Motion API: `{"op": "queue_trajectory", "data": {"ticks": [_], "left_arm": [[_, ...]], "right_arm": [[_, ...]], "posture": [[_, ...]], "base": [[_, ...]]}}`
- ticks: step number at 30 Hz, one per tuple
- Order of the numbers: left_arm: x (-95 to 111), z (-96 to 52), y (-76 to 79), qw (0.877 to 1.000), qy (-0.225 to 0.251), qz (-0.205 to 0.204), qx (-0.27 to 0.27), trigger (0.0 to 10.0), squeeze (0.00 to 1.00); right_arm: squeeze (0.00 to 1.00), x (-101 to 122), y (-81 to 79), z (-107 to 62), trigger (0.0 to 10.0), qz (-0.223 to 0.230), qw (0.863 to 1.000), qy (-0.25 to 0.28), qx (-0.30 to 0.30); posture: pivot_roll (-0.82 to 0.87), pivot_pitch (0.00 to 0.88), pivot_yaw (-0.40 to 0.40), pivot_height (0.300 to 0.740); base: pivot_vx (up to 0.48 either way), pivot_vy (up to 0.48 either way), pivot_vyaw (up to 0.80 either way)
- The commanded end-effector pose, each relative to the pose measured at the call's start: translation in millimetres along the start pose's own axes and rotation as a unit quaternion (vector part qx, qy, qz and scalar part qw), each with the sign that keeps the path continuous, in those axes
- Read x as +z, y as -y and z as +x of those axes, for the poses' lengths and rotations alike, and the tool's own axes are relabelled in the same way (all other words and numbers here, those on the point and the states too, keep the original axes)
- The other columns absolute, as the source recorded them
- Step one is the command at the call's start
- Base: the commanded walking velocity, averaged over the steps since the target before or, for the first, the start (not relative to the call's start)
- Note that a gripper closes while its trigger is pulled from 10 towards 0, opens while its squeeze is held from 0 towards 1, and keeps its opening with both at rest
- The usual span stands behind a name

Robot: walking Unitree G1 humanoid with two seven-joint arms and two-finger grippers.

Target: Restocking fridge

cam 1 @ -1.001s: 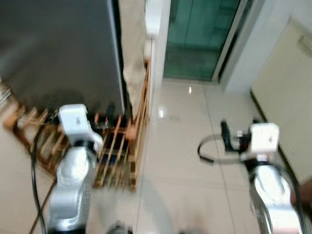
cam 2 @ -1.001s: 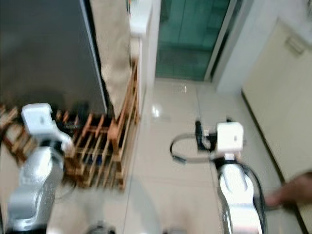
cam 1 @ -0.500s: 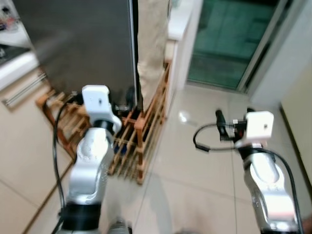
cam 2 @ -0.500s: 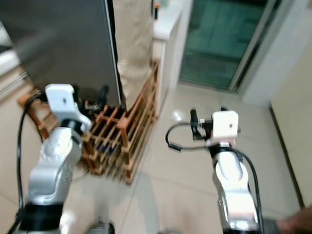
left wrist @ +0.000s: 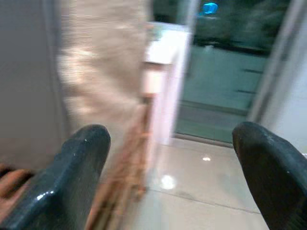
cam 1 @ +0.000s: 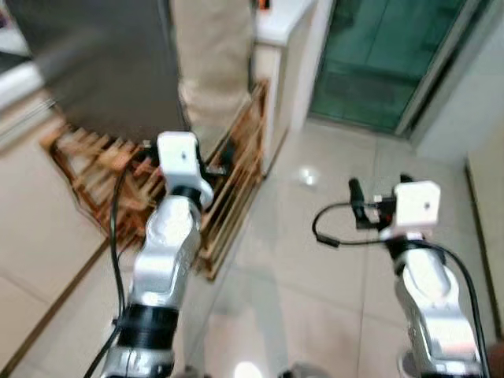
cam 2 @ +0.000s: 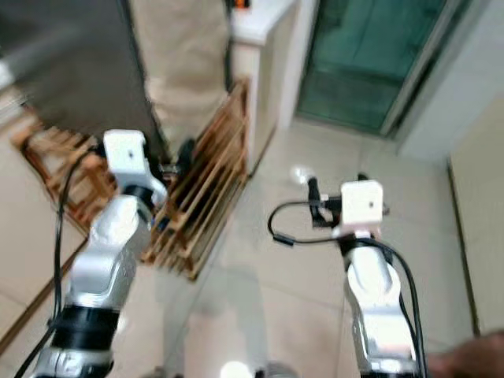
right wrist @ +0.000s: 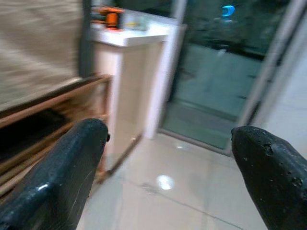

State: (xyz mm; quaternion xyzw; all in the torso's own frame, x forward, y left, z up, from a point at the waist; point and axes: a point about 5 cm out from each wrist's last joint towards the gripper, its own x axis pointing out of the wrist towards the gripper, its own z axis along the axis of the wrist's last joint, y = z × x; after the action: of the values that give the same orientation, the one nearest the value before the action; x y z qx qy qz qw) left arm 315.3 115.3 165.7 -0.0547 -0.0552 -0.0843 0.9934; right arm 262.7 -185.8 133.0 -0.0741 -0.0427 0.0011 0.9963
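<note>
At far left, the dark fridge (cam 1: 94, 63) stands on a wooden rack (cam 1: 228, 189) on the tiled floor (cam 1: 315, 260). The left gripper (left wrist: 168, 177), fingers spread and empty, hovers beside the rack. The right gripper (right wrist: 168, 177), likewise spread and empty, points toward the white counter (right wrist: 129, 36) and glass door (cam 1: 378, 55).

Dark grey fridge door (cam 1: 94, 63): I see it blurred, cut off at top.
Slatted wooden rack (cam 1: 228, 181): partly behind my left arm.
Small orange object (right wrist: 111, 18): too blurred to identify.

Glossy tiled floor (cam 1: 315, 260); slatted wooden rack (cam 1: 236, 181); matt grey fridge (cam 1: 94, 63).
</note>
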Motion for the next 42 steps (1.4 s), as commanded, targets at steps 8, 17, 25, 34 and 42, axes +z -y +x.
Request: {"op": "queue_trajectory", "data": {"ticks": [8, 17, 25, 34, 42], "left_arm": [[-13, -64.7, -46.8, 0.999, 0.014, 0.006, 0.04, 10.0, 0.0], [-21, -68.2, -57.9, 0.992, -0.015, 0.026, 0.119, 10.0, 0.0], [-10, -57.9, -47.3, 0.994, -0.007, 0.018, 0.106, 10.0, 0.0], [-4, -33.4, -39.4, 0.995, 0.0, 0.03, 0.096, 10.0, 0.0], [-1, -23.7, -32.4, 0.996, 0.009, 0.02, 0.089, 10.0, 0.0]], "right_arm": [[0.07, -7, 3.2, -9.9, 10.0, -0.001, 1.0, -0.008, 0.025], [0.13, -16, -0.4, -5.1, 10.0, 0.009, 0.998, -0.01, 0.054], [0.0, -33, 0.8, -16.4, 10.0, 0.02, 0.998, -0.045, 0.043], [0.0, -23, -3.2, -4.3, 10.0, 0.021, 0.999, -0.018, 0.04], [0.0, -21, -3.9, -3.1, 10.0, 0.019, 0.999, -0.012, 0.043]], "posture": [[-0.1, 0.028, 0.001, 0.74], [-0.08, 0.0, -0.027, 0.74], [-0.08, 0.011, -0.024, 0.74], [-0.1, 0.014, -0.014, 0.74], [-0.11, 0.015, -0.012, 0.74]], "base": [[0.0, 0.0, 0.55], [0.0, 0.0, 0.53], [0.114, 0.0, 0.12], [0.444, 0.0, 0.0], [0.442, 0.0, 0.0]]}}
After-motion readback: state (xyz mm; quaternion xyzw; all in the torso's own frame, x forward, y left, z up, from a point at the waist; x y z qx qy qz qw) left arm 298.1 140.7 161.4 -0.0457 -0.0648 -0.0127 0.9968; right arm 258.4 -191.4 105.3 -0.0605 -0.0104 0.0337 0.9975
